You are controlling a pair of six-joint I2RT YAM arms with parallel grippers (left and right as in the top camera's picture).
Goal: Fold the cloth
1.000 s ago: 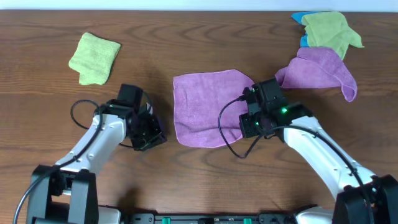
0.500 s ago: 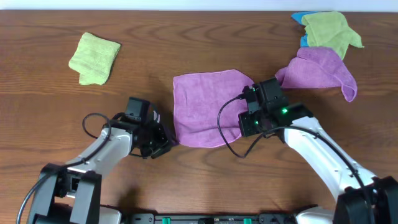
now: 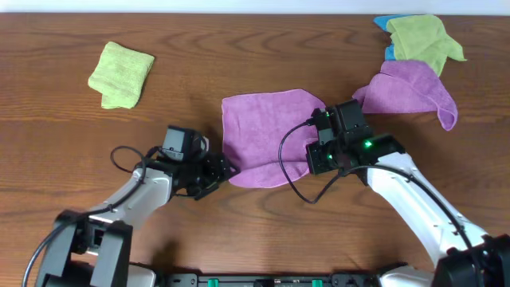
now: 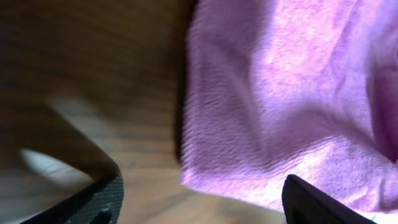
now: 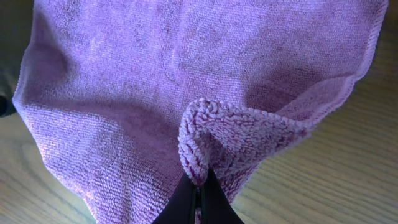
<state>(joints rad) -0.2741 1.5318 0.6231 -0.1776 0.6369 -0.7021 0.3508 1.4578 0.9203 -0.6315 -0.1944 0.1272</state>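
You're looking at the wooden table (image 3: 239, 56), where the cloth (image 3: 259, 135) is lying mostly flat at the centre, between your two arms. Your right gripper (image 5: 198, 194) is pinching a puckered fold at the cloth's near right corner, fingers closed tight on it (fleecy underside showing). Your left gripper (image 4: 202, 202) is sitting wide open at the near left corner, gripping nothing, with the cloth's edge lying between its fingers.

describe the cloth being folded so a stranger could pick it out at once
On the wooden table, look at the middle. The cloth lies there spread nearly flat, its near right corner pinched by the right tool. Unlike the other purple cloth, crumpled at the far right by a green cloth, it is open and squarish.
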